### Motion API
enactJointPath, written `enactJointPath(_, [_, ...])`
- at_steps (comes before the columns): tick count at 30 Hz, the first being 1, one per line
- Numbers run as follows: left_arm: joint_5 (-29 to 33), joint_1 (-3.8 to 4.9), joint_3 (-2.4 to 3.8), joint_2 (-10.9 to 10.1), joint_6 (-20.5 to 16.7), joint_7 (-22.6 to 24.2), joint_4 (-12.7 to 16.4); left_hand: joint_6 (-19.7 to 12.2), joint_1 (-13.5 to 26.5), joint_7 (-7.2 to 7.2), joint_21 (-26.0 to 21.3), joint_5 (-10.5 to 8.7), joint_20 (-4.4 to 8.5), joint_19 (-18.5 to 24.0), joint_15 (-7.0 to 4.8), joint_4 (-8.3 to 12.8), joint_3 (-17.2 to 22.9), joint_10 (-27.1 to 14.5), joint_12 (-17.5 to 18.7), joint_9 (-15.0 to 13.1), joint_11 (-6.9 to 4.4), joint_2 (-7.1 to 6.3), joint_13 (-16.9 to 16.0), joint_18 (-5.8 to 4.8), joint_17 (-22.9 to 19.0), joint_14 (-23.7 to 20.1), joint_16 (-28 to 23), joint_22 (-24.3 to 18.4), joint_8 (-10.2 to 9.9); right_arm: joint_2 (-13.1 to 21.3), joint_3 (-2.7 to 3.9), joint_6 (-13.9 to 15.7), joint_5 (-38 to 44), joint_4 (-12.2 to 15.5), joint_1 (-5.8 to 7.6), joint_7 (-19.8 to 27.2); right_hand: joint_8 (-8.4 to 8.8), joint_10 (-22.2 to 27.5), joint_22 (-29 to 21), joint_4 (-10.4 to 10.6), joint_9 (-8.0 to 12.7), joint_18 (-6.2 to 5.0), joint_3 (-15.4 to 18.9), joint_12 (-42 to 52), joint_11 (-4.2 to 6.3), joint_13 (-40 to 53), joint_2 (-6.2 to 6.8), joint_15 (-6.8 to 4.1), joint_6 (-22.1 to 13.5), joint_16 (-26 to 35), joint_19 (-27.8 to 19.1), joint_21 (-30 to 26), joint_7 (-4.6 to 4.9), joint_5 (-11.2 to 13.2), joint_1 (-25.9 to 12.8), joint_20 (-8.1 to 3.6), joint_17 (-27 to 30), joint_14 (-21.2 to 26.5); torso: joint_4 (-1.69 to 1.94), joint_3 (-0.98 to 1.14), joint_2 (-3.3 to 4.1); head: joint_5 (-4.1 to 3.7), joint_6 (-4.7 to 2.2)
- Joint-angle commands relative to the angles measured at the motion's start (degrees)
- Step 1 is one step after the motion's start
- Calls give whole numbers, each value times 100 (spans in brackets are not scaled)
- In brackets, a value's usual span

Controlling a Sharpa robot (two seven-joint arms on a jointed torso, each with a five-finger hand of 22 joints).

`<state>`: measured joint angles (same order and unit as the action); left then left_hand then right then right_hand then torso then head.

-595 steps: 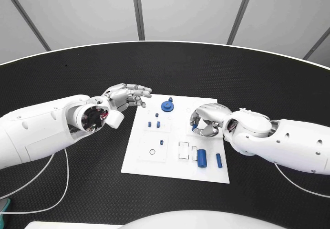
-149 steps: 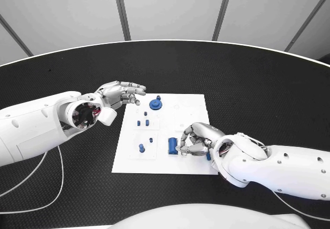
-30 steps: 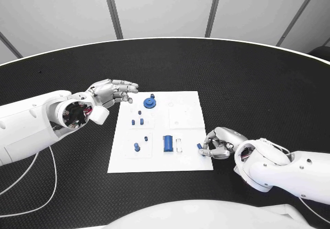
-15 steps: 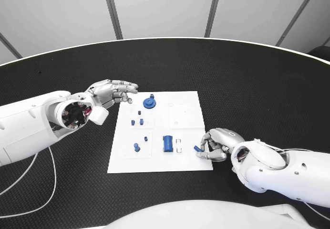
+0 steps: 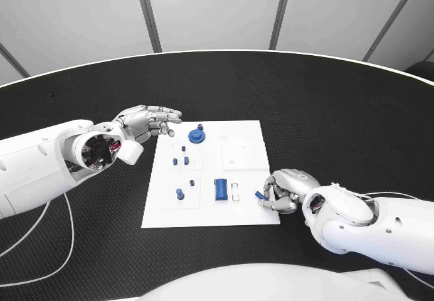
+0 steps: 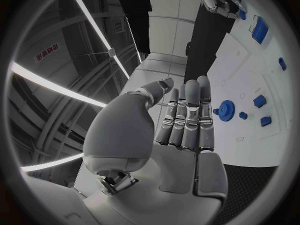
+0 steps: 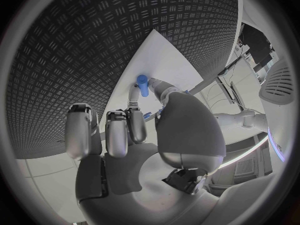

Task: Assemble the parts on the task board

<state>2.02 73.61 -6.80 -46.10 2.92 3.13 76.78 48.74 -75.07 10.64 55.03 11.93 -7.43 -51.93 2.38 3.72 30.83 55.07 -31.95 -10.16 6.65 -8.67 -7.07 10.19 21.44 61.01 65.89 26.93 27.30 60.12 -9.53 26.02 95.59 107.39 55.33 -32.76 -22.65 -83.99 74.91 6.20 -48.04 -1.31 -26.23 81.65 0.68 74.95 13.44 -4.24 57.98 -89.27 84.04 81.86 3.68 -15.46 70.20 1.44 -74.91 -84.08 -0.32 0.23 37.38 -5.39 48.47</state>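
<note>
- Head view: right hand [image 5: 288, 190] sits at the task board's [image 5: 244, 135] near right edge, pinching a small blue peg [image 5: 259, 195] between thumb and fingertip.
- Right wrist view confirms the blue peg [image 7: 143, 85] clamped at the fingertips, over the white board.
- Left hand [image 5: 145, 121] hovers just off the board's far left corner, fingers straight and side by side, holding nothing.
- Blue cylinder [image 5: 220, 189] lies on the board just beside the right hand; blue gear [image 5: 196, 135] stands near the left hand.

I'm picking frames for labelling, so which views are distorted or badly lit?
Head view: even light, sharp, straight board edges, task board and blue parts readable. Left wrist view: fisheye circle in a dark frame, bright ceiling streaks, left robot hand large mid-frame. Right wrist view: same fisheye bending of the table's tread; right robot hand covers much of the board, pinching a small blue part.
</note>
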Motion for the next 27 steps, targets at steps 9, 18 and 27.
enactJointPath(9, [0,-1,0,24,10,-10,-13,-40,43,-11,-41,24,-24,-24,-2,-47,9,-50,-31,7,-13,24,-3,37,-9,-40,38,-8,12,67,6,260,-192,260,1,-77,-59,-252,1122,-601,1546,-44,-764,16,16,1069,-275,-38,62,5,417,-4,-4,-428,113,-17,-1366,-560,5,0,2,-19,-39])
enactJointPath(18, [0,-1,0,54,12,-13,-29,-40,43,-11,-41,24,-24,-24,-2,-47,9,-50,-31,7,-13,24,-3,37,-9,-40,38,-8,12,152,72,653,-513,552,8,-64,-87,-259,1127,-648,1495,-42,-805,26,10,1074,-283,-35,31,-1,420,2,4,-535,46,-17,-1378,-562,4,-14,5,-27,-43])
enactJointPath(27, [-1,-1,0,73,10,-13,-32,-40,43,-11,-41,24,-24,-24,-2,-47,9,-50,-31,7,-13,24,-3,37,-9,-40,38,-8,12,-21,199,884,-905,620,53,38,-109,-274,1140,-647,1458,-36,-818,50,15,1087,-292,-36,21,-12,427,27,-6,-580,-43,-17,-1398,-567,15,-14,11,-14,-39])
